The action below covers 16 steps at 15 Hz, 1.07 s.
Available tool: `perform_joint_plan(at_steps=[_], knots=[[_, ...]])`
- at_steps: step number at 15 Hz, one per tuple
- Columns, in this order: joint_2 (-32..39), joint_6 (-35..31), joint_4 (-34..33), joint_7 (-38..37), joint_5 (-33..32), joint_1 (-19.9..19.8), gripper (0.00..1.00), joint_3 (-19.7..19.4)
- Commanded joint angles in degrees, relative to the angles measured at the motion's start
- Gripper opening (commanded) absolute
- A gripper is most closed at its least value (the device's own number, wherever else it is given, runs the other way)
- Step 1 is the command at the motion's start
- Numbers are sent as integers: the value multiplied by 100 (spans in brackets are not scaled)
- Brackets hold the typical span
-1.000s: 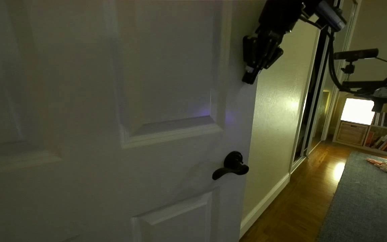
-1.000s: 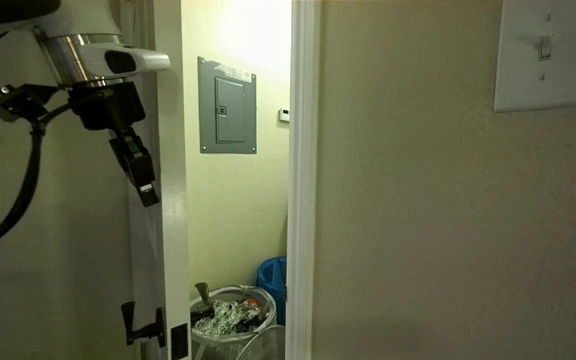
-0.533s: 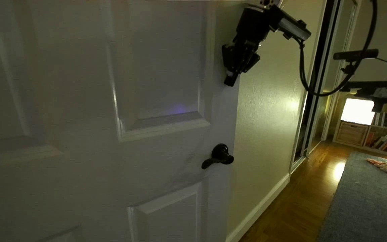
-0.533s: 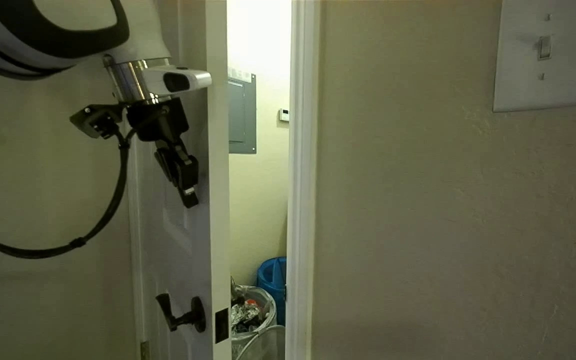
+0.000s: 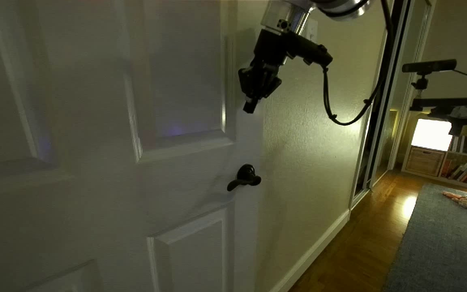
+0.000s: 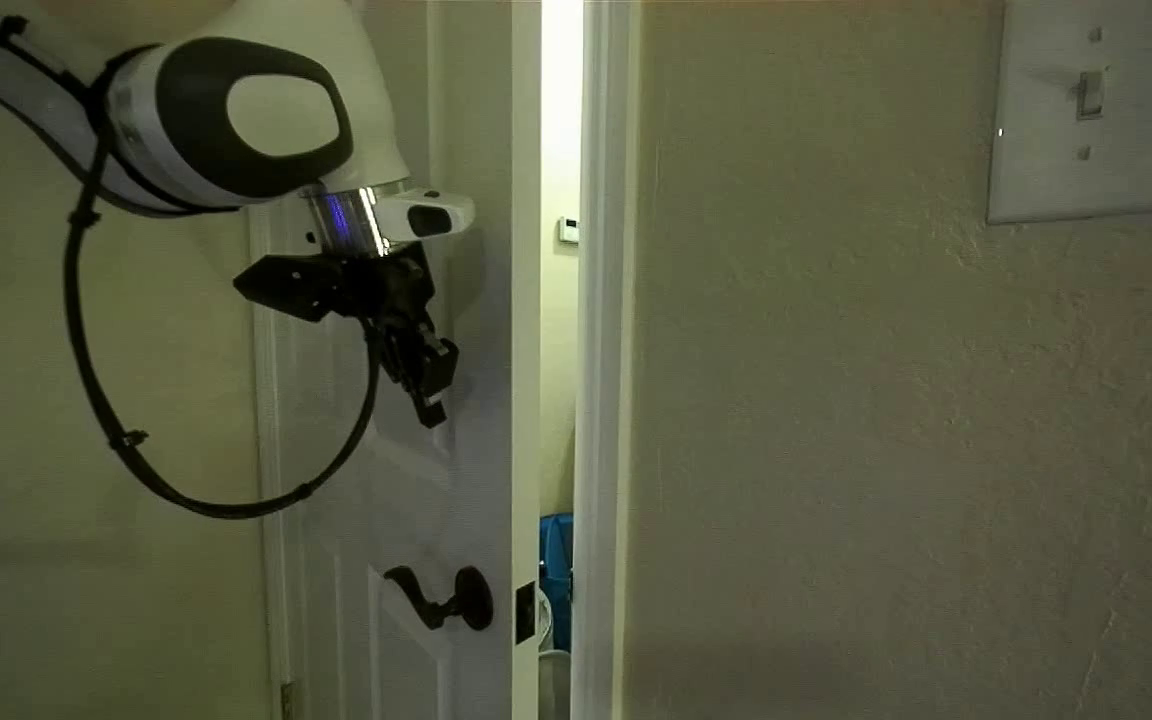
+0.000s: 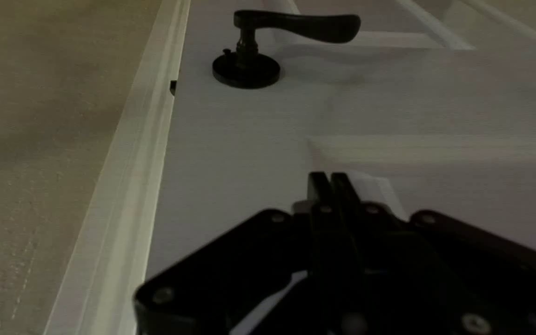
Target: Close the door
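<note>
The white panelled door (image 5: pixel 95 207) fills much of an exterior view and also shows in an exterior view (image 6: pixel 481 480) and in the wrist view (image 7: pixel 244 135). It is ajar, with a narrow gap between its edge and the white frame (image 6: pixel 604 400). Its black lever handle (image 6: pixel 446 598) also shows in the wrist view (image 7: pixel 249 51). My gripper (image 6: pixel 430 412) is shut and empty, with fingertips together in the wrist view (image 7: pixel 328 179). It points down at the door's face above the handle, near the free edge. Whether the fingertips touch the door is hard to tell.
A wall with a light switch plate (image 6: pixel 1091 110) stands beside the frame. A blue bin (image 6: pixel 556 560) shows through the gap. The arm's cable (image 6: pixel 226 510) hangs in a loop. A grey rug (image 5: pixel 440 239), a bookshelf (image 5: pixel 464 160) and a camera stand (image 5: pixel 452 101) are farther off.
The door has swung toward its frame and the gap has narrowed. The grey wall panel behind is now hidden. My shut gripper has moved along with the door.
</note>
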<state>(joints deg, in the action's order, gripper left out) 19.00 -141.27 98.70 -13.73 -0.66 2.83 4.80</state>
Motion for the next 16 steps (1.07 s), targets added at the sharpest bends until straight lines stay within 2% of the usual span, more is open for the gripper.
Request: perform_joint_plan(at_steps=[1, 9, 16], knots=[[474, 62, -673, 201, -103, 162, 7, -160], [1247, 93, -1744, 545, -242, 322, 7, -261], [1651, 25, -2269, 691, -326, 432, 7, -300]])
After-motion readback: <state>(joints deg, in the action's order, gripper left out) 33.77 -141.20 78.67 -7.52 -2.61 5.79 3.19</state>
